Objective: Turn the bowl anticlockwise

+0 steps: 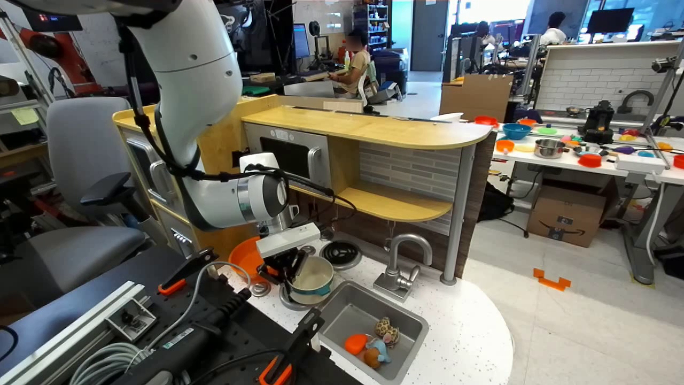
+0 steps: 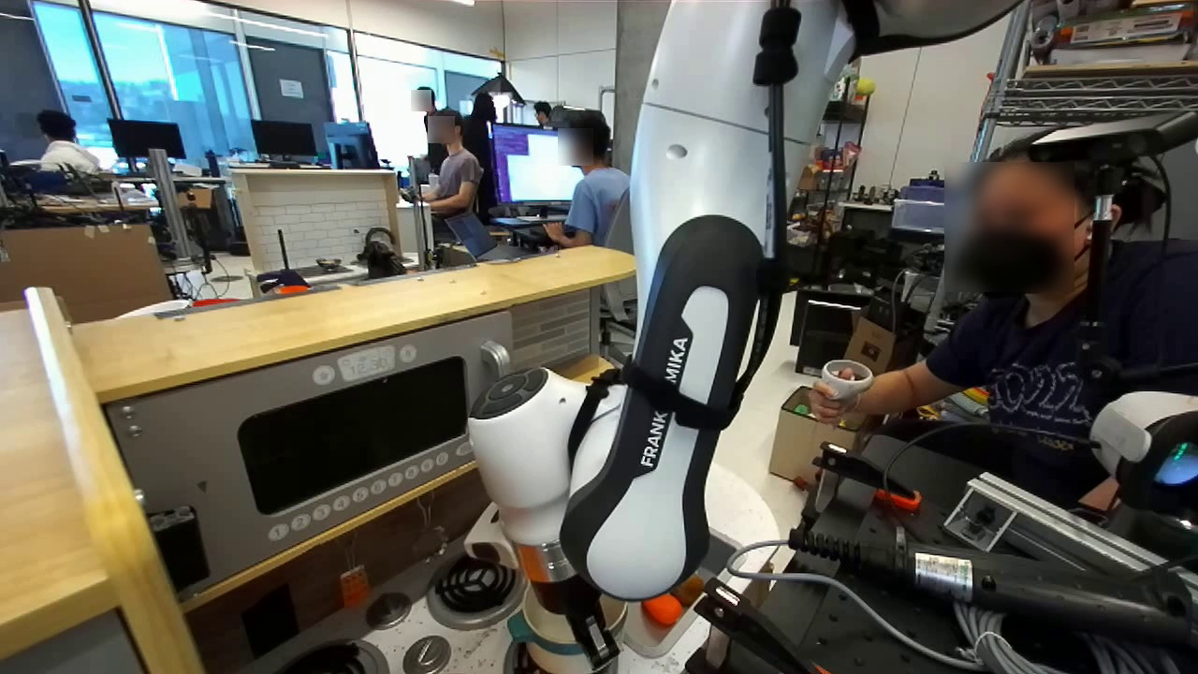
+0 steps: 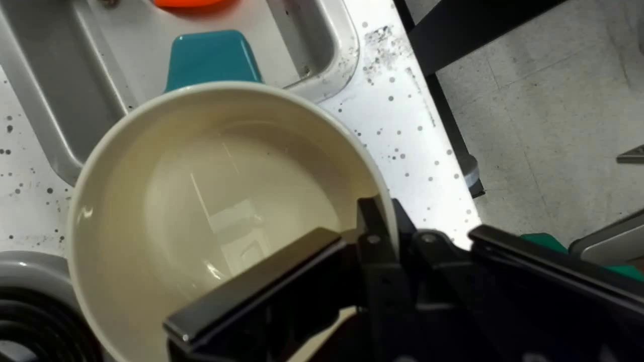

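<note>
The bowl is a round cream pot with a teal band around the outside and a teal handle. It is over the front burner beside the sink in both exterior views (image 1: pixel 312 278) (image 2: pixel 535 629). In the wrist view the bowl (image 3: pixel 191 201) fills the left and middle, upright, with its handle (image 3: pixel 214 58) pointing over the sink. My gripper (image 3: pixel 385 218) has one finger inside and one outside the rim, shut on the wall opposite the sink's far side. The gripper also shows in both exterior views (image 1: pixel 288 274) (image 2: pixel 594 638). I cannot tell whether the bowl's base touches the burner.
A grey sink (image 1: pixel 417 342) holds several toys, including an orange one (image 1: pixel 355 343). A faucet (image 1: pixel 398 262) stands behind it. An orange bowl (image 1: pixel 246 255) sits beside the pot. A black burner (image 1: pixel 341 252) and overhanging shelf (image 1: pixel 395 203) are behind. A black clamp (image 1: pixel 307 331) is on the table edge.
</note>
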